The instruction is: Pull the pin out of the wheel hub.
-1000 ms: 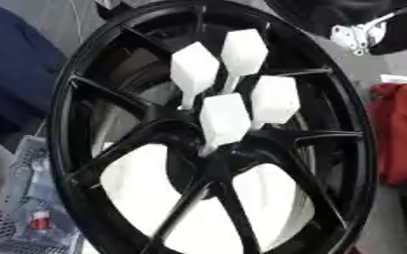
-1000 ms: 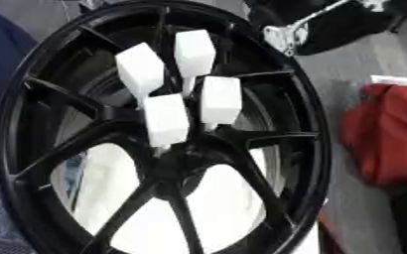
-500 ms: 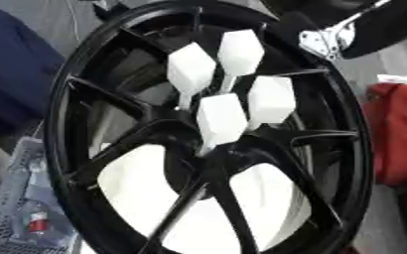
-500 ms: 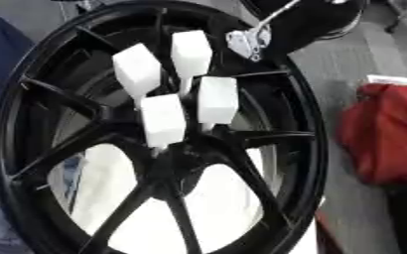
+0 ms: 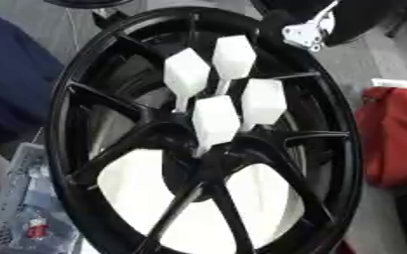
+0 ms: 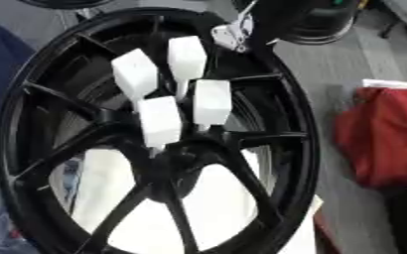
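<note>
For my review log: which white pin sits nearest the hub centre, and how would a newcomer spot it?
Start at the big black wheel. Four white pins stand clustered above its hub. The one wanted is lowest, closest to where the spokes meet, below and between the others.

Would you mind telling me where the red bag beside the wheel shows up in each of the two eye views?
Left eye view: the red bag sits at the right edge, cut off by the frame.
Right eye view: it lies further in from the right edge, more of it showing.
Shared landmark: the four white pins clustered above the black wheel's hub.
</note>
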{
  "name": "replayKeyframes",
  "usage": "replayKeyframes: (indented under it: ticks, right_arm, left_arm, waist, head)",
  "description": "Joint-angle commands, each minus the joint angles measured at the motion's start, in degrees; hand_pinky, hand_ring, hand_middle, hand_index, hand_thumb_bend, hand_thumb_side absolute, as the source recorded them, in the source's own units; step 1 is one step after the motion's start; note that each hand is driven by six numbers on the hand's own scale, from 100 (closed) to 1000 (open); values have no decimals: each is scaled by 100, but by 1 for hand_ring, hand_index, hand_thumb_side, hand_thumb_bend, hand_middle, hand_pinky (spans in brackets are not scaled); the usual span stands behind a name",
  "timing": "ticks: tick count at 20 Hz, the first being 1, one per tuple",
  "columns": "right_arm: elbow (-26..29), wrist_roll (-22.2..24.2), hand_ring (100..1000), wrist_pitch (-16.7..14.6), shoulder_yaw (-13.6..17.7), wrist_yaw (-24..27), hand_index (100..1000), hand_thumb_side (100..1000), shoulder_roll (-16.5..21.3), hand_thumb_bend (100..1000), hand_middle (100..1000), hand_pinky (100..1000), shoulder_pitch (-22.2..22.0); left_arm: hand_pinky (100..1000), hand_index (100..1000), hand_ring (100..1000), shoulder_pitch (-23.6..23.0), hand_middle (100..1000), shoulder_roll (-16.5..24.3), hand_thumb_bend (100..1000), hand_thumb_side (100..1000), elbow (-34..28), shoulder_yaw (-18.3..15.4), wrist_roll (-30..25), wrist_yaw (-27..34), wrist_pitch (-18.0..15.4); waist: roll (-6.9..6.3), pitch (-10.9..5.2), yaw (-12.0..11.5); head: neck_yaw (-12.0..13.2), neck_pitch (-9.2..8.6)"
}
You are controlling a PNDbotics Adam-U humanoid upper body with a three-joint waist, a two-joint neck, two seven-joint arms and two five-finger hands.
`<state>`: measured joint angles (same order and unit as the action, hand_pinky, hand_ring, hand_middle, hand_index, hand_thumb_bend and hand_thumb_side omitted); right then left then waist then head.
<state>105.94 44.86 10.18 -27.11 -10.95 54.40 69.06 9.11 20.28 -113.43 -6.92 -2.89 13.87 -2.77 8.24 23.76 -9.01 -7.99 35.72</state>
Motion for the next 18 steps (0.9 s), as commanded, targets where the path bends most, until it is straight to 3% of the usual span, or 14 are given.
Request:
replayKeyframes:
  ticks: [1, 5, 10, 18]
  right_arm:
    - [-29, 280, 939, -48, 161, 36, 925, 235, 55, 100, 885, 926, 118]
    - [16, 631, 933, -48, 224, 133, 927, 221, 27, 100, 869, 928, 127]
    - [-7, 709, 932, -30, 179, 197, 942, 205, -67, 100, 862, 931, 187]
    - [-228, 711, 931, -40, 193, 152, 950, 195, -192, 100, 860, 937, 259]
  left_arm:
    - [973, 894, 567, 3, 722, 22, 136, 940, -116, -27, 0, -11, 20]
    - [974, 895, 567, -22, 722, -19, 135, 942, -116, -25, -8, -42, 26]
    - [976, 895, 566, -15, 723, -49, 135, 945, -116, -11, -25, -59, 17]
    - [978, 895, 566, -18, 723, -81, 136, 950, -116, 3, -51, -103, 39]
  waist:
    - [-57, -146, -30]
    - [-70, -119, -114]
    - [-88, -77, -163]
    - [-90, -17, -157]
  head:
    - [-79, 36]
    - [-192, 112]
    - [-429, 175]
    - [-454, 45]
